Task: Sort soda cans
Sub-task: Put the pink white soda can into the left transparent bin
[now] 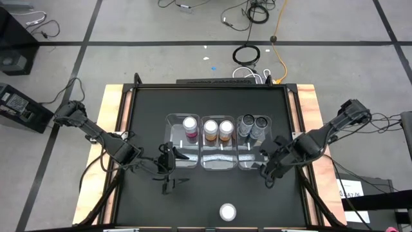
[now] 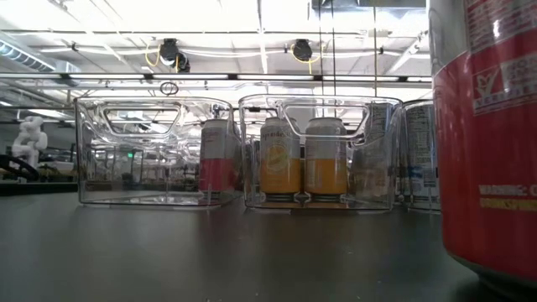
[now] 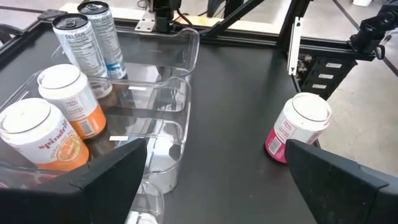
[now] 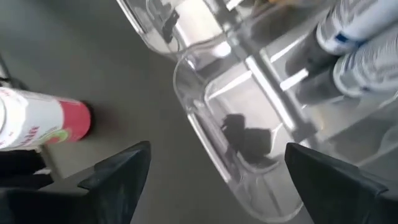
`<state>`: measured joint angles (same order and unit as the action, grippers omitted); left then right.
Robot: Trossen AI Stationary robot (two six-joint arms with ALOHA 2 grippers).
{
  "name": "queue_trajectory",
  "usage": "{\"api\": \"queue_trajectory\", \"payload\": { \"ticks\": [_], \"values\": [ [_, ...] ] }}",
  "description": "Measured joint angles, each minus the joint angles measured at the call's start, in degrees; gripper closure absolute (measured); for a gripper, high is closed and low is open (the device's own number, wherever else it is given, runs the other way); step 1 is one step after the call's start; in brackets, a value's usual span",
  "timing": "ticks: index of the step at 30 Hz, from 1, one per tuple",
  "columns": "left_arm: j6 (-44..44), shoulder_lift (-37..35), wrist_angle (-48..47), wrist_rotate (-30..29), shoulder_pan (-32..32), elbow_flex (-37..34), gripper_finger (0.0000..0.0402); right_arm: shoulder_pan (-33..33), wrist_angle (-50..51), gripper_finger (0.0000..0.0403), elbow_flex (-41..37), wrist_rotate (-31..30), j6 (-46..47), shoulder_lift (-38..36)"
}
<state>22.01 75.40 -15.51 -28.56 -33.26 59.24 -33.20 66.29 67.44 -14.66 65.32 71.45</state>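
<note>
High view, three clear bins [image 1: 219, 162] between both open end effectors, left [image 1: 168, 169], right [image 1: 269, 169], lone pink can [image 1: 228, 211] near front edge.

Grey tiled floor [image 1: 161, 29] strewn with cables [image 1: 257, 13]; bright ceiling lights [image 2: 277, 13] overhead.

Pink can [image 2: 487, 134] cut off by low view's right edge.

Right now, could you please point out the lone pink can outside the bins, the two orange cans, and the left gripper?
Lone pink can [image 1: 227, 211]: high view, its silver top.
Orange cans [image 1: 218, 128]: high view, between the pair's tops, in the middle bin.
Left gripper [image 1: 170, 185]: high view, midway between its open fingertips.
</note>
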Motion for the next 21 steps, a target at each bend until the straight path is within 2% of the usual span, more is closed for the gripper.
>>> {"api": "queue_trajectory", "payload": {
  "ticks": [4,8,12,19,21],
  "values": [
    [0.1,0.0,0.0,0.0,0.0,0.0,0.0013,-0.2,-1.2,0.007,0.0,-3.5,-3.3,0.9],
    [0.1,0.0,0.0,0.0,0.0,0.0,0.0013,-0.3,-1.4,0.0128,0.1,-6.8,-7.4,0.7],
    [0.1,0.0,1.0,-1.0,0.3,0.0,0.0013,-0.3,-1.4,0.0207,0.6,-9.6,-14.3,-0.6],
    [0.1,0.0,2.2,-3.1,2.5,0.0,0.0013,-0.7,-2.6,0.0374,0.6,-13.5,-28.1,-7.2],
    [0.2,0.0,2.3,-3.2,3.2,0.0,0.0013,-0.7,-3.0,0.0394,0.6,-14.6,-31.2,-9.8]
  ]
}}
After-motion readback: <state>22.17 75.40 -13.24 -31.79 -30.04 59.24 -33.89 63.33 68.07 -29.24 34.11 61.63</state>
